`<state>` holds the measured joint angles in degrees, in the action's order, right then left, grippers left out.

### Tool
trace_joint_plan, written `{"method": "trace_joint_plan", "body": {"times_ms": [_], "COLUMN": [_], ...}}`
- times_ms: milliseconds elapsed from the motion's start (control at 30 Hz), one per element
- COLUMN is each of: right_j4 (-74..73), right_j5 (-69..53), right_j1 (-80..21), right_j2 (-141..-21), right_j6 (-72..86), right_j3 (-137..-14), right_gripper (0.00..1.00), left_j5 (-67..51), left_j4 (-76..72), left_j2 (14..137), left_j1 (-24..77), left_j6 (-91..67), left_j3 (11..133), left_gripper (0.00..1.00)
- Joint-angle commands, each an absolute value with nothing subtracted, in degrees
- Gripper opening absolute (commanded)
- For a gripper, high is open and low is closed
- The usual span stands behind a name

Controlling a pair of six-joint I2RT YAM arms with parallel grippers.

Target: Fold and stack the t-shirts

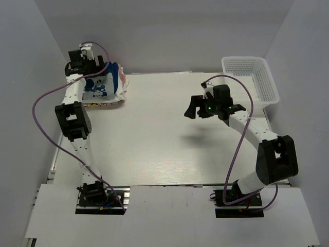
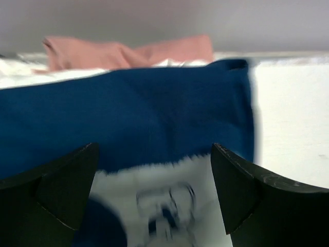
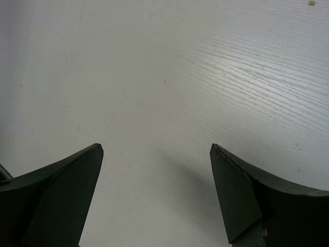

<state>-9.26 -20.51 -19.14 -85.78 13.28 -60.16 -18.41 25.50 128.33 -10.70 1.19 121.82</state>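
Top external | left gripper (image 1: 101,68) spread over t-shirts (image 1: 106,88) | right gripper (image 1: 192,108) spread above table (image 1: 154,149)

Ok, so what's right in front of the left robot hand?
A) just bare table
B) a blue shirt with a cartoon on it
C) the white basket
B: in the left wrist view the navy t-shirt with its white cartoon print fills the space just past the open left gripper, with a pink t-shirt lying behind it.
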Motion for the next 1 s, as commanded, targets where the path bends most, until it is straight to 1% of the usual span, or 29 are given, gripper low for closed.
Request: {"method": "trace_joint_plan", "body": {"times_ms": [0,33,133,233,433,567,633,700,733,833,867,967], "right_j4": [-8.17,-8.52,-10.10,-11.16,-12.04,-11.60,-10.82,-9.94,-9.15,-7.30,-5.21,-3.78], "right_j5": [-20.21,-20.30,-20.39,-21.35,-21.88,-22.76,-22.94,-23.90,-24.86,-27.32,-27.86,-28.48], "right_j1": [-18.90,-18.98,-18.98,-18.90,-18.98,-19.07,-19.07,-19.16,-19.07,-19.16,-19.16,-19.25], "right_j2": [-87.10,-88.14,-90.69,-92.19,-91.85,-90.00,-88.07,-86.05,-85.35,-82.37,-81.14,-78.15], "right_j6": [12.22,12.22,11.34,10.90,9.15,9.23,9.32,9.84,10.02,10.63,10.72,12.13], "right_j3": [-61.34,-61.70,-63.28,-64.77,-65.04,-64.16,-62.93,-61.97,-61.09,-57.50,-56.70,-53.88], "right_gripper": [0.90,0.90,0.90,0.90,0.90,0.90,0.90,0.90,0.90,0.90,0.90,0.90], "left_j5": [-16.27,-15.39,-15.38,-13.01,-11.43,-8.09,-6.68,-5.46,-4.75,-0.71,-0.70,-2.36], "left_j4": [25.06,24.27,22.68,21.54,19.34,20.37,21.44,21.45,21.45,25.73,26.88,26.19], "left_j2": [133.58,136.12,139.47,141.67,139.05,134.31,129.66,125.27,120.28,112.26,106.41,96.27], "left_j1": [-8.61,-7.83,-7.29,-6.77,-6.77,-6.77,-6.77,-6.77,-6.77,-6.77,-6.77,-6.77], "left_j6": [3.34,2.47,0.62,-0.70,-1.41,-1.41,-1.93,-1.93,-1.93,-5.69,-7.19,-11.07], "left_j3": [126.72,127.87,129.81,130.43,125.25,126.11,126.91,124.64,123.32,117.35,112.64,98.74], "left_gripper": [1.00,1.00,1.00,1.00,1.00,1.00,1.00,1.00,1.00,1.00,1.00,1.00]}}
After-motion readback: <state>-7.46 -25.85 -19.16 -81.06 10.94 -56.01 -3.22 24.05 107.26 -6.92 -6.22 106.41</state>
